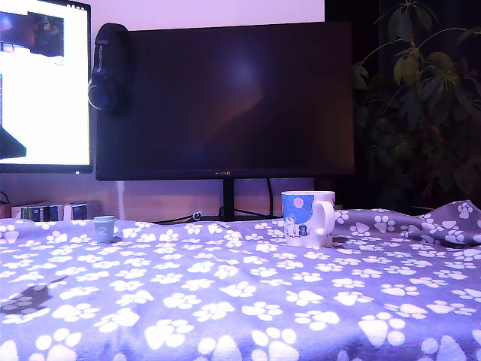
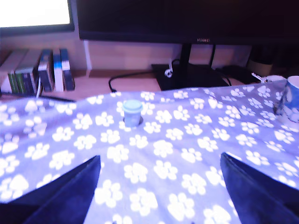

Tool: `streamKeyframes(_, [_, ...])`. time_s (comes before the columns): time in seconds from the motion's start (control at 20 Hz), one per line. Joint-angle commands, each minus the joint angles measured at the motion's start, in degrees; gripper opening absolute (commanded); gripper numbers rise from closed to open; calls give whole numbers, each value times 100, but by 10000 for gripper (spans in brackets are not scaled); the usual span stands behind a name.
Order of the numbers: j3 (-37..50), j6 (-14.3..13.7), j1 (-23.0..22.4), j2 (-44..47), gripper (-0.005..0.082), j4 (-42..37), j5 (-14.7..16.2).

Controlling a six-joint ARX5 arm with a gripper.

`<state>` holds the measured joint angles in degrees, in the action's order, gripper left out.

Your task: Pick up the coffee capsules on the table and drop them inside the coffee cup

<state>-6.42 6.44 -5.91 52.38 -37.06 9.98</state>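
Reading "HUAWEI" on dark monitor (image 2: 187, 18)

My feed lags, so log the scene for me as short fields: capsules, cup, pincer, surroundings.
capsule seen: one pale teal coffee capsule, upright on the paw-print cloth, at the exterior view's left
second capsule: none visible in either view
coffee cup: white mug with a blue picture panel, upright, at the exterior view's right, well apart from the capsule
pincer: open, holding nothing; the capsule lies ahead between its fingers in the wrist view
background: dark monitor, headphones, books, plant
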Motion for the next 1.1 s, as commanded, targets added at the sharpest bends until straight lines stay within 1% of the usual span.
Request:
streamKeyframes(0.0, [92,-90,-9,321,743,-378,4])
streamKeyframes(0.35, [90,-94,-9,1738,743,-2022,7])
streamKeyframes(0.55, [61,-94,-9,2479,743,-2796,9])
streamKeyframes(0.7, [-85,-96,-9,3003,743,-3169,17])
streamKeyframes(0.8, [-289,-101,-9,3342,743,-3246,35])
streamKeyframes(0.9, [-507,-208,-9,3665,743,-3300,92])
streamKeyframes(1.05, [-723,-240,-9,4124,743,-3633,162])
